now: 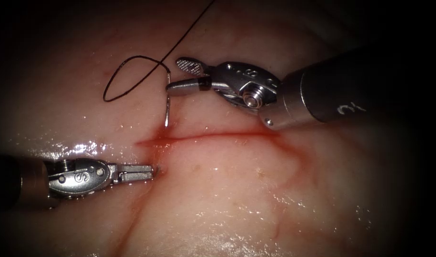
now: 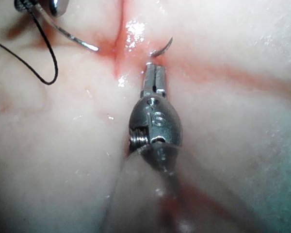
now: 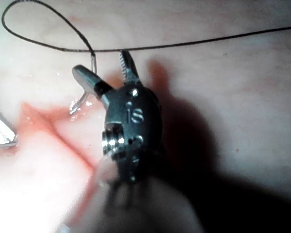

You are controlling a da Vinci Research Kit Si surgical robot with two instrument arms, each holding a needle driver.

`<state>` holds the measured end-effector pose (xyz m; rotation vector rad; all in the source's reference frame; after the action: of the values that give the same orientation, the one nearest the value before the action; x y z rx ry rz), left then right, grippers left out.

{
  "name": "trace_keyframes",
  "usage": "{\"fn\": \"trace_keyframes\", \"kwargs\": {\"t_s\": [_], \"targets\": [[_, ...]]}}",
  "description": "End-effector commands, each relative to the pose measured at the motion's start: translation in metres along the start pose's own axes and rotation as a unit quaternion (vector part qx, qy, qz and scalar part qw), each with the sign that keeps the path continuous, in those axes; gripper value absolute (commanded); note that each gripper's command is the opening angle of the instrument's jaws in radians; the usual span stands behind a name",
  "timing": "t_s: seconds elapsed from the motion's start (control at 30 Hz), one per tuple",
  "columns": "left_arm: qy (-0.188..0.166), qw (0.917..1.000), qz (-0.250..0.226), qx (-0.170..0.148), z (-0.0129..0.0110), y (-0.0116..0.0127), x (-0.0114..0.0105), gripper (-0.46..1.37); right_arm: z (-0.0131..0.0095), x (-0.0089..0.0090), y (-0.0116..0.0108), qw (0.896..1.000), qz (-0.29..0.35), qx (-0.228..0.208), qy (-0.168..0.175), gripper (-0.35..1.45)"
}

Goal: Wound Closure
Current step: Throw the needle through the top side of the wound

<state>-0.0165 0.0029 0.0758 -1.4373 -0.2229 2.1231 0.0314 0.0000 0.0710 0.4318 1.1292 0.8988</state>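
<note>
A pale, glistening tissue carries a thin horizontal cut tinged with red fluid.

The right gripper sits on the far side of the cut, its jaws spread apart and released, gripping nothing. Just in front of its tips is the blunt end of the curved needle. The needle runs from there down toward the cut and enters the tissue close to the cut's left end. In the left wrist view the needle's pointed tip pokes out of the tissue on the other side of the cut.

The left gripper lies on the near side of the cut, its jaws pressed together and empty. The emerging tip sits just ahead of its closed jaws, apart from them.

Black thread trails from the needle's blunt end, forms a loose loop beyond the right gripper's tips, then runs up and away.

Judging from this, the needle spans the cut with both grippers free. Any hold on the exposed tip would best be taken behind the point, then follow the needle's curve so the tissue does not tear, keeping the loop clear of the jaws.
</note>
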Motion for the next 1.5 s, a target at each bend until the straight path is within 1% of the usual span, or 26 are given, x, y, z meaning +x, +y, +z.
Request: {"fn": "trace_keyframes", "kwargs": {"t_s": [0.03, 0.17, 0.23, 0.33, 0.43, 0.57, 0.6, 0.63, 0.67, 0.7, 0.73, 0.87, 0.97, 1.03, 1.07, 1.1, 1.13, 1.17, 1.2, 1.27, 1.33, 1.37, 1.4, 1.5], "targets": [[0.0, 1.0, 0.0, -0.005, 0.0, 0.0, 0.0, -0.35, 0.0004, -0.0001, -0.0004, 1.0, 0.015, -0.001, 0.0, 0.99], [0.0, 1.0, 0.0, -0.006, -0.0001, 0.0, 0.0, -0.35, 0.0014, -0.0003, -0.001, 0.999, 0.044, -0.006, 0.0, 0.97], [0.0, 1.0, 0.0, -0.006, -0.0001, 0.0, 0.0, -0.35, 0.0015, -0.0006, -0.0011, 0.999, 0.043, -0.006, -0.001, 0.94], [0.0, 1.0, 0.0, -0.006, -0.0001, -0.0001, 0.0001, -0.35, 0.0015, -0.0011, -0.0012, 0.999, 0.04, -0.006, -0.011, 0.9], [0.0, 1.0, 0.0, -0.006, -0.0002, -0.0001, 0.0001, -0.35, 0.0014, -0.0019, -0.0013, 0.999, 0.044, -0.005, -0.023, 0.9], [0.0, 1.0, 0.0, -0.006, -0.0001, -0.0001, 0.0001, -0.35, 0.0014, -0.0023, -0.0016, 0.998, 0.054, -0.004, -0.022, 0.9], [0.0, 1.0, 0.0, -0.006, -0.0001, -0.0001, 0.0001, -0.35, 0.0014, -0.0024, -0.0016, 0.998, 0.06, -0.003, -0.022, 0.85], [0.0, 1.0, 0.0, -0.005, 0.0, -0.0001, 0.0001, -0.35, 0.0014, -0.0024, -0.0017, 0.998, 0.066, -0.003, -0.022, 0.36], [0.0, 1.0, 0.0, -0.005, 0.0, -0.0001, 0.0001, -0.35, 0.0014, -0.0024, -0.0017, 0.998, 0.066, -0.003, -0.022, 0.21], [0.0, 1.0, 0.0, -0.005, 0.0, 0.0, 0.0001, -0.35, 0.0014, -0.0024, -0.0017, 0.997, 0.072, -0.003, -0.022, -0.31], [0.0, 1.0, 0.0, -0.005, 0.0, 0.0, 0.0001, -0.35, 0.0015, -0.0023, -0.0017, 0.997, 0.075, -0.003, -0.022, -0.35], [0.0, 1.0, 0.0, -0.006, 0.0, -0.0001, 0.0001, -0.35, 0.0016, -0.0023, -0.0016, 0.996, 0.087, 0.001, -0.025, -0.35], [-0.002, 1.0, 0.0, -0.005, 0.0, -0.0001, 0.0001, -0.35, 0.0014, -0.0021, -0.0014, 0.996, 0.087, 0.0, -0.035, -0.35], [0.0, 1.0, -0.001, -0.004, 0.0, -0.0001, 0.0002, -0.35, 0.0012, -0.0018, -0.0011, 0.999, 0.033, 0.002, -0.028, -0.35], [-0.001, 1.0, -0.001, -0.003, 0.0, -0.0001, 0.0002, -0.35, 0.0012, -0.0017, -0.001, 1.0, 0.018, 0.002, -0.024, -0.35], [0.001, 1.0, -0.001, -0.003, -0.0001, -0.0001, 0.0002, -0.35, 0.0012, -0.0015, -0.0009, 1.0, -0.004, 0.002, -0.017, -0.35], [0.001, 1.0, -0.002, -0.003, -0.0001, -0.0002, 0.0003, -0.35, 0.0011, -0.0011, -0.0006, 0.999, -0.041, 0.002, -0.007, -0.35], [0.002, 1.0, -0.002, -0.002, -0.0001, -0.0002, 0.0004, -0.35, 0.0011, -0.0011, -0.0005, 0.999, -0.047, 0.002, -0.004, -0.35], [0.003, 1.0, -0.002, -0.001, -0.0001, -0.0002, 0.0004, -0.35, 0.0011, -0.0009, -0.0004, 0.998, -0.066, 0.001, 0.0, -0.35], [0.005, 1.0, -0.003, -0.001, -0.0002, -0.0002, 0.0006, -0.35, 0.0011, -0.0006, -0.0001, 0.993, -0.118, 0.001, 0.001, -0.35], [0.005, 1.0, -0.003, -0.001, -0.0002, -0.0002, 0.0007, -0.35, 0.0012, -0.0004, 0.0, 0.989, -0.147, -0.004, 0.001, -0.35], [0.006, 1.0, -0.004, 0.001, -0.0003, -0.0001, 0.0009, -0.35, 0.0014, -0.0001, 0.0003, 0.983, -0.183, -0.007, 0.005, -0.35], [0.007, 1.0, -0.004, 0.001, -0.0003, -0.0001, 0.0009, -0.35, 0.0014, 0.0, 0.0003, 0.982, -0.189, -0.008, 0.006, -0.35], [0.008, 0.9999, -0.006, 0.002, -0.0004, -0.0001, 0.0012, -0.35, 0.0015, 0.0007, 0.0008, 0.968, -0.249, -0.016, 0.021, -0.35]]}}
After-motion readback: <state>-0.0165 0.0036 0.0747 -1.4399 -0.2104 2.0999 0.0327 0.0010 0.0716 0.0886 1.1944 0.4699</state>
